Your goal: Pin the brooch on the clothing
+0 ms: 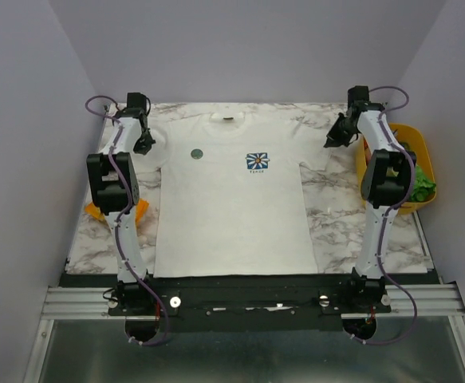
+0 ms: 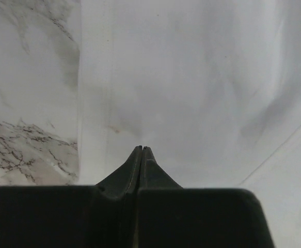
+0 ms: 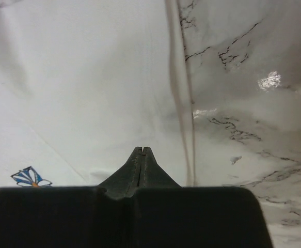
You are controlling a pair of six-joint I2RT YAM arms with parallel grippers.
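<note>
Pale lilac walls close in a table (image 1: pixel 340 209) with a marble pattern, and on it the white T-shirt (image 1: pixel 232 219) lies flat, with its collar at the far side. The brooch (image 1: pixel 196 153), a very small dark green disc, sits on the chest of the shirt, left of the blue flower print (image 1: pixel 257 162) and apart from it. From above I cannot tell if it is fastened through the cloth or only resting on top.

The left claw (image 1: pixel 146 146) is over the left sleeve, near the brooch but not touching it. In its wrist view the two fingers are pressed together and pinch nothing. The right claw (image 1: pixel 330 140) is at the edge of the right sleeve, well apart from the brooch. It is also pressed together and empty, and the hem of the sleeve and bare marble lie under it.

I think several things could go wrong from here. If the left claw comes to the disc with its fingers together, it will push the disc over the cloth instead of taking it. The disc is thin and small, so fingers that open too late may slip over it or catch the fabric as well. The shirt is loose on smooth marble, so a sideways pull would wrinkle it and move the brooch. The right claw is far from the chest and cannot hold the cloth down there.
</note>
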